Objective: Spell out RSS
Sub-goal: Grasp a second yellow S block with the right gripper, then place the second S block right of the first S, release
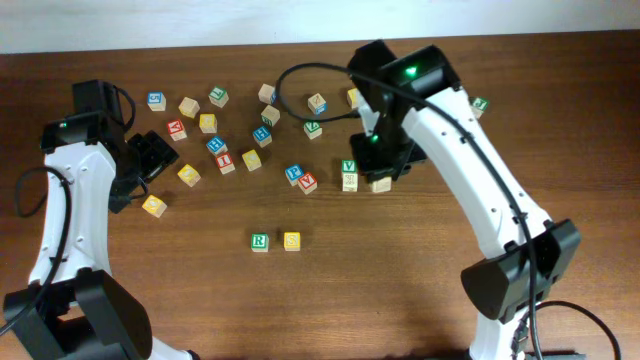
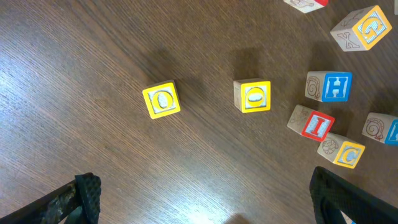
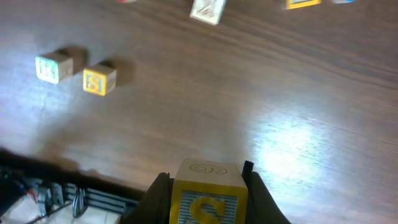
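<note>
The green R cube [image 1: 259, 241] and a yellow S cube [image 1: 291, 240] sit side by side on the table in front of the middle. They also show in the right wrist view, R [image 3: 53, 67] to the left of S [image 3: 99, 81]. My right gripper [image 1: 379, 172] is shut on a second yellow S cube [image 3: 207, 196] and holds it above the table, to the right of and behind the pair. That cube shows in the overhead view as a pale block [image 1: 382, 184]. My left gripper [image 1: 140, 172] is open and empty at the left, above bare wood [image 2: 205, 199].
Many other letter cubes lie scattered across the back half of the table. A green V cube [image 1: 349, 166] is just left of my right gripper. Two yellow O cubes [image 2: 161, 99] [image 2: 252, 96], a blue H [image 2: 336, 86] and a red I [image 2: 318, 126] lie ahead of my left gripper.
</note>
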